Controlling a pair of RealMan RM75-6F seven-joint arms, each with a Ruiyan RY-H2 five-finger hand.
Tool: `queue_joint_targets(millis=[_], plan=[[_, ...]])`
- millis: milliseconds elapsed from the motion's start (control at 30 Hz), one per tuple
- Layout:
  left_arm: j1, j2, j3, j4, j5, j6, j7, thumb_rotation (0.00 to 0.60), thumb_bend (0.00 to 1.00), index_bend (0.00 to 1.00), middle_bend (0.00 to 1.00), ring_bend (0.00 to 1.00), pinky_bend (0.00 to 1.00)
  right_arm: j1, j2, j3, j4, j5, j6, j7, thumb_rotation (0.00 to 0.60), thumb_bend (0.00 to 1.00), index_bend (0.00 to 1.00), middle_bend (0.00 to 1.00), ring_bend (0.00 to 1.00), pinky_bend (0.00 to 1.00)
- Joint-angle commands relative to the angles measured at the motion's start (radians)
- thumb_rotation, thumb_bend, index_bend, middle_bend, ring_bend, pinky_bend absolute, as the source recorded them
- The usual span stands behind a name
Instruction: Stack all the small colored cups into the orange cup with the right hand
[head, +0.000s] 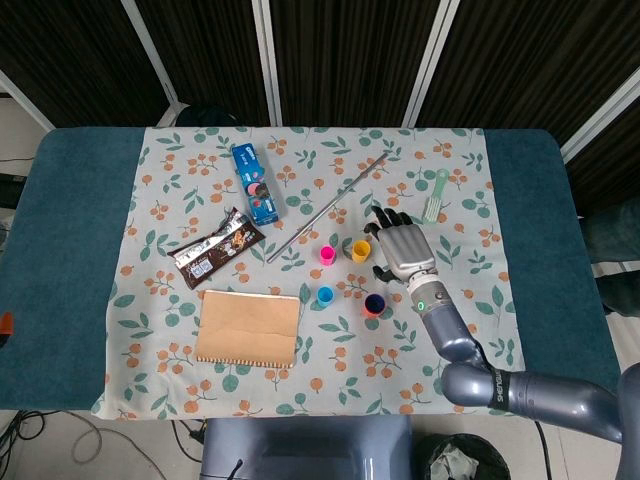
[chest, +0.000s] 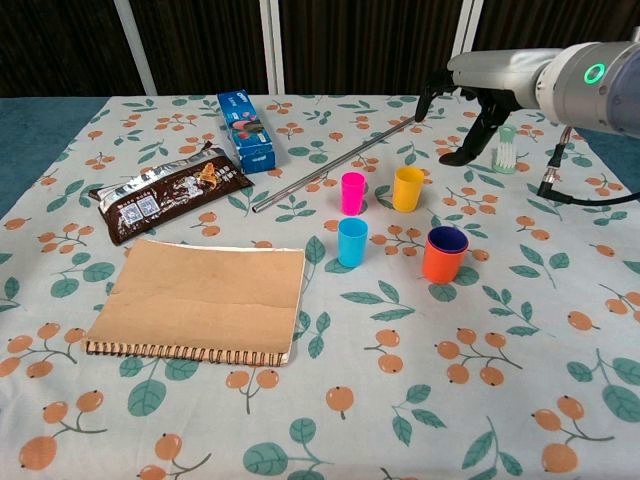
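Chest view: right hand (chest: 478, 85) fingers spread, released, above yellow cup (chest: 407, 188), beside metal rod (chest: 340, 162).

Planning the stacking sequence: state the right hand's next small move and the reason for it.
Probably lower the right hand onto the yellow cup. The hand hangs open and empty just to the right of it, the orange cup already holds a dark blue one, and yellow, pink and light blue stand loose.

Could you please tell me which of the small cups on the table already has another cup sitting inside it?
The orange cup, nearest the table's front edge: a dark blue cup is nested inside it. The yellow cup, pink cup and light blue cup stand separately.
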Motion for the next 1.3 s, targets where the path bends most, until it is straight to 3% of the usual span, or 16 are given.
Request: queue_joint_targets(millis=[33, 600, 1300], plan=[[0.0, 0.0, -0.002, 0.0, -0.005, -0.002, 0.001, 0.6, 0.35, 0.13, 0.03, 0.0, 0.03, 0.032, -0.037, 0.004, 0.058, 0.038, -0.028, -0.009, 0.6, 0.39, 0.26, 0.0, 0.06, 0.13], [0.0, -0.001, -0.007, -0.002, -0.019, -0.005, 0.01, 0.6, 0.35, 0.13, 0.03, 0.0, 0.03, 0.08, -0.147, -0.036, 0.241, 0.121, -0.084, -0.018, 0.6, 0.39, 0.28, 0.0, 0.06, 0.13], [-0.001, -0.005, -0.01, -0.004, -0.035, -0.011, 0.025, 0.6, 0.36, 0.13, 0.03, 0.0, 0.03, 0.079, -0.256, -0.027, 0.417, 0.061, -0.121, 0.062, 0.6, 0.39, 0.35, 0.0, 0.06, 0.13]])
